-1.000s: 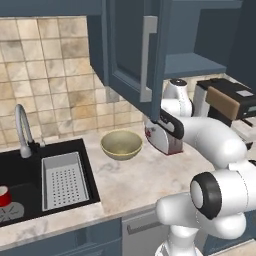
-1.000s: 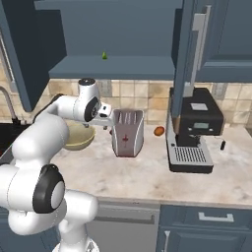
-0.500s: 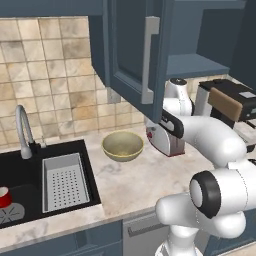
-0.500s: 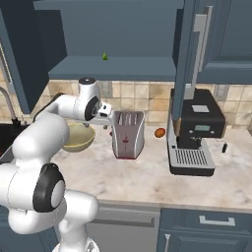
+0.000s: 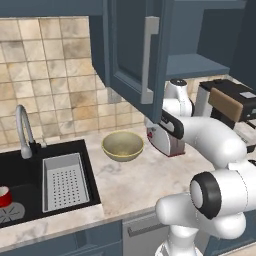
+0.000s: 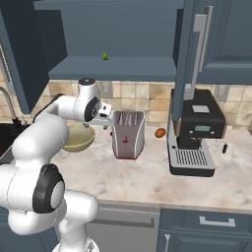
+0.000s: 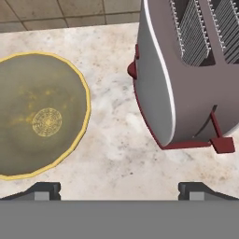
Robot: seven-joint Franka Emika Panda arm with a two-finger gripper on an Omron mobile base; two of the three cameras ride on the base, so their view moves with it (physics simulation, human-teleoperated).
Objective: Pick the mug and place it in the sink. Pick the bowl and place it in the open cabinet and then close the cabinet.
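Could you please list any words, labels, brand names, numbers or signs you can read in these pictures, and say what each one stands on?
No readable text in any view.
The toaster bears no brand or marking.
The coffee machine has a small pale panel on its front, too small and blurred to read.
The bowl has a round speckled pattern at its centre, not lettering.
The cabinet doors and sink carry no labels.

The bowl (image 5: 123, 145) sits between sink (image 5: 30, 170) and toaster (image 5: 166, 141); the mug (image 5: 4, 196) seemingly lies in the sink.
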